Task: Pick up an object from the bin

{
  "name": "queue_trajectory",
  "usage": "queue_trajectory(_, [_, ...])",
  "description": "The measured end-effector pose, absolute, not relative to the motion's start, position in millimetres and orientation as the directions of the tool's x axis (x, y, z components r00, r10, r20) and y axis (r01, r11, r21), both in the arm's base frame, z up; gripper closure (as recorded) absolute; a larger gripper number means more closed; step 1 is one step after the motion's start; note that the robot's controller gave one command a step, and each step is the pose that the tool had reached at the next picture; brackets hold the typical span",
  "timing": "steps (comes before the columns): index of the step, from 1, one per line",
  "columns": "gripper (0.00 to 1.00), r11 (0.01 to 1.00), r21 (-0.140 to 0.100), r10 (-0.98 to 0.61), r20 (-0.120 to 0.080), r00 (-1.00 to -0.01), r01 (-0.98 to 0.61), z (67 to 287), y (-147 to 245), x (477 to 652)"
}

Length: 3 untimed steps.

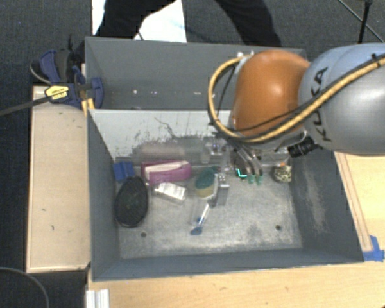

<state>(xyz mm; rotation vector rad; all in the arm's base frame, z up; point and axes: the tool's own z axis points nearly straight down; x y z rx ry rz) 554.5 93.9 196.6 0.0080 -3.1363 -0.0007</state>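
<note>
**Apparently, nothing is gripped yet**

From the camera view, the pincer (220, 191) is seen low over the middle of the grey bin (199, 76), hung beneath the orange wrist cover (266, 92). Whether it is released or clenched cannot be told, and nothing is seen held in it. Just to its left a green rounded piece (205, 183) is found, with a blue-handled tool (200, 218) lying a little nearer the front wall. Further left, a pink box (165, 171), a silvery packet (171, 192) and a black oval lump (131, 201) are gathered close together by the left wall. A small brassy thing (282, 173) is set apart at the right. The pincer is judged to be placed there because the green rounded piece is the nearest loose thing, with some bare floor about it.
</note>
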Motion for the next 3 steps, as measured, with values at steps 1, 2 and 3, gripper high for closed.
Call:
queue_trajectory(1, [0.0, 0.981, 0.0, -0.193, -0.002, -0.981, -0.193, 86, 58, 559.6])
queue_trajectory(2, [1.0, 0.982, 0.0, -0.191, -0.008, -0.982, -0.191, 90, 59, 561.5])
queue_trajectory(3, [1.0, 0.981, 0.0, -0.193, -0.009, -0.981, -0.193, 201, 78, 531.9])
